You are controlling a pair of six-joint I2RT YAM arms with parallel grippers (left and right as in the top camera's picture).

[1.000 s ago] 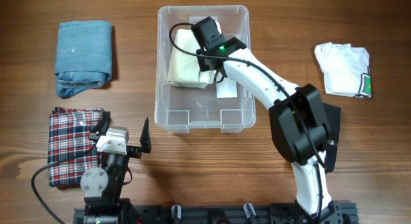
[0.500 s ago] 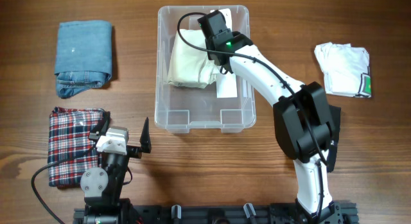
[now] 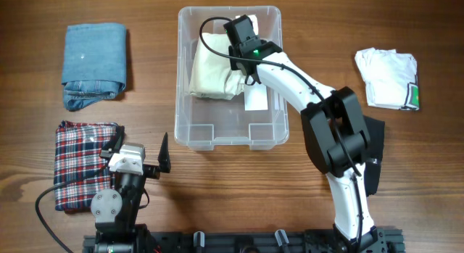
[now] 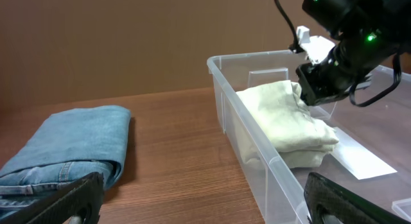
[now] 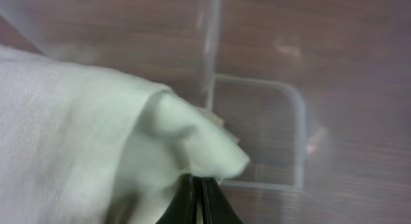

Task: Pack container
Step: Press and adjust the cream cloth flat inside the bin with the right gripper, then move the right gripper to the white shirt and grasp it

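R gripper (image 5: 196, 189) clenched on cloth (image 3: 210, 72) edge; cloth bulk lies left of jaws, inside container (image 3: 178, 101). L gripper (image 3: 141, 146) released, well apart.

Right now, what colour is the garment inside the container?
Cream; the garment shows best in the left wrist view.

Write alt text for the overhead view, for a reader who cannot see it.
The right gripper, shut on a cream folded garment, reaches into the clear container. Folded jeans and a plaid garment lie left of the container, a white T-shirt to its right; the left gripper hangs open at the plaid garment's edge.
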